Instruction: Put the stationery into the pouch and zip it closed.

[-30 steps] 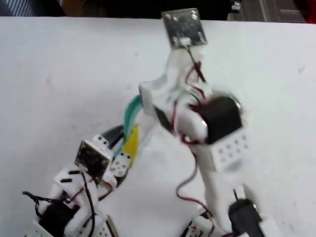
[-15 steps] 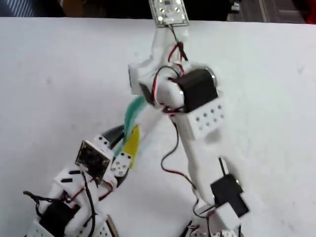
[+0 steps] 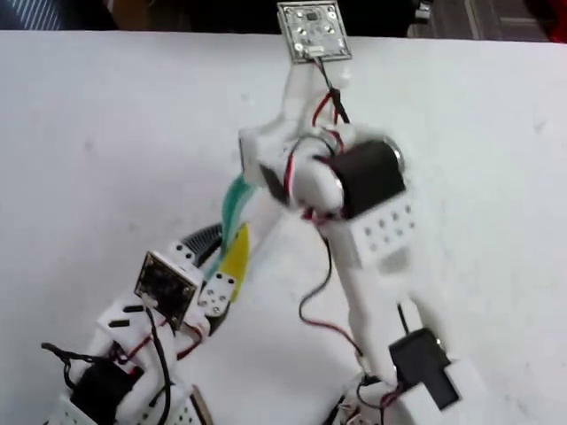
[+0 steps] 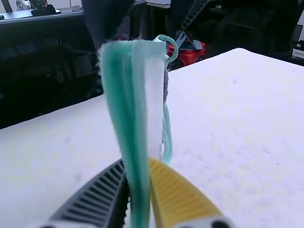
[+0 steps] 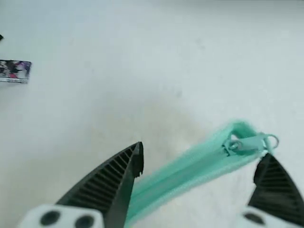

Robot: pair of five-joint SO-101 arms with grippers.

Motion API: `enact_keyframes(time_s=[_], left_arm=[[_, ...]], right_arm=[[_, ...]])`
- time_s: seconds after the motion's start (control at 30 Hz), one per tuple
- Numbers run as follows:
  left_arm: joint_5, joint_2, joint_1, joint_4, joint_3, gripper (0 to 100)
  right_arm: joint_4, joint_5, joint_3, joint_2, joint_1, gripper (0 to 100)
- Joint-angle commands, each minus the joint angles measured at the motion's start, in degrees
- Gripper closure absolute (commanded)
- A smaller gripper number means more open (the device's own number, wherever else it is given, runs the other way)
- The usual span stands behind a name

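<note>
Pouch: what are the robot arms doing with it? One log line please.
left gripper: shut on pouch | right gripper: open, at zipper pull | table: small flat item lying apart

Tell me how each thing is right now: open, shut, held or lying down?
left tool: shut on the pouch.
right tool: open, fingers either side of the pouch's zip end.
pouch: gripped at one end by the left tool.
zip slider: at the pouch's end.
small printed block: lying flat on the table, outside the pouch.
</note>
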Motion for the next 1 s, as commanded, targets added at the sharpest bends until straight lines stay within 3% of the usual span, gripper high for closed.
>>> enact_keyframes(time_s=[0.0,0.37,0.43,0.57,0.7,0.8,0.97], left_arm=[[0.35,-0.31,-0.22,-0.62,-0.35,98],[0.26,-0.31,-0.57,-0.79,-0.35,98],[0.26,-0.31,-0.57,-0.79,-0.35,98],[0.18,-0.31,-0.22,-0.70,-0.35,98],[0.18,-0.31,-0.22,-0.97,-0.44,98],[0.09,-0.31,-0.22,-1.32,-1.05,97],[3.16,-0.31,-0.66,4.04,-5.45,76]], right_arm=[[1.27,-0.53,1.41,1.27,2.77,65.0],[1.63,0.26,8.70,1.98,2.33,65.1],[1.63,3.16,11.16,2.24,-0.22,65.3],[1.19,10.73,15.38,2.68,-7.78,78.3],[-1.36,14.07,13.54,2.68,-7.52,99.2],[-1.19,14.68,9.93,4.09,-5.67,96.5],[-1.98,14.95,1.41,10.77,-3.12,98.1]])
